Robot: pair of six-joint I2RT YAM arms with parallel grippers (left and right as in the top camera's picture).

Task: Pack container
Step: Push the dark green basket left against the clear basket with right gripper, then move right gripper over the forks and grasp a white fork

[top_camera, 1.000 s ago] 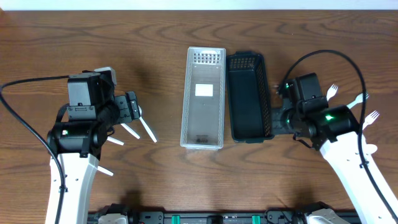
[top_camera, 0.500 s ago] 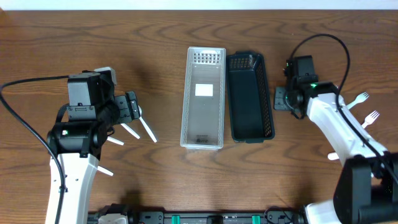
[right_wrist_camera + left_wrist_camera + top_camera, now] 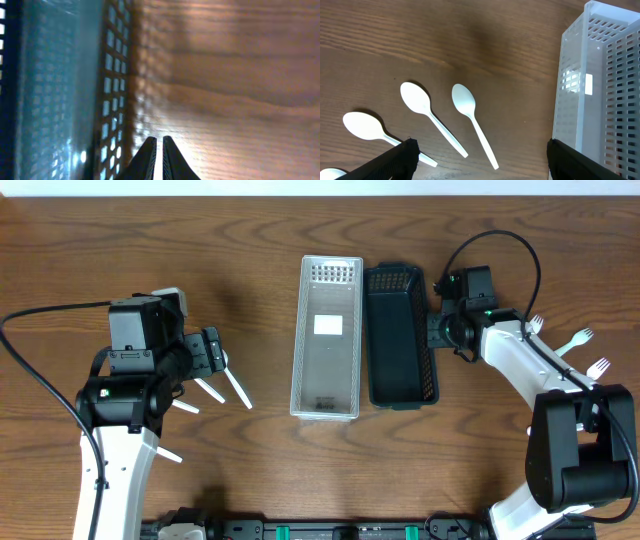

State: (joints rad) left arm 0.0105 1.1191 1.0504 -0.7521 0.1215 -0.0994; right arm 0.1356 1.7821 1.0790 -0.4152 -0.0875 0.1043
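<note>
A clear white basket [image 3: 327,340] and a black basket [image 3: 400,345] stand side by side mid-table. Several white spoons [image 3: 237,388] lie on the left, and three white forks [image 3: 578,338] lie on the right. My left gripper [image 3: 215,355] is open and empty above the spoons. In the left wrist view its fingers [image 3: 480,165] frame the spoons [image 3: 470,120], with the clear basket [image 3: 600,100] to the right. My right gripper [image 3: 437,330] is shut and empty, low beside the black basket's right wall. The right wrist view shows its tips [image 3: 158,150] next to that wall [image 3: 112,90].
Bare brown wooden table [image 3: 500,470] surrounds the baskets. One spoon [image 3: 168,453] lies apart near the front left. The right arm's cable [image 3: 500,240] loops above the table at the back right.
My right arm has swung down and to the left, bringing its shut gripper against the black basket's right side. The left arm and the spoons have not moved.
</note>
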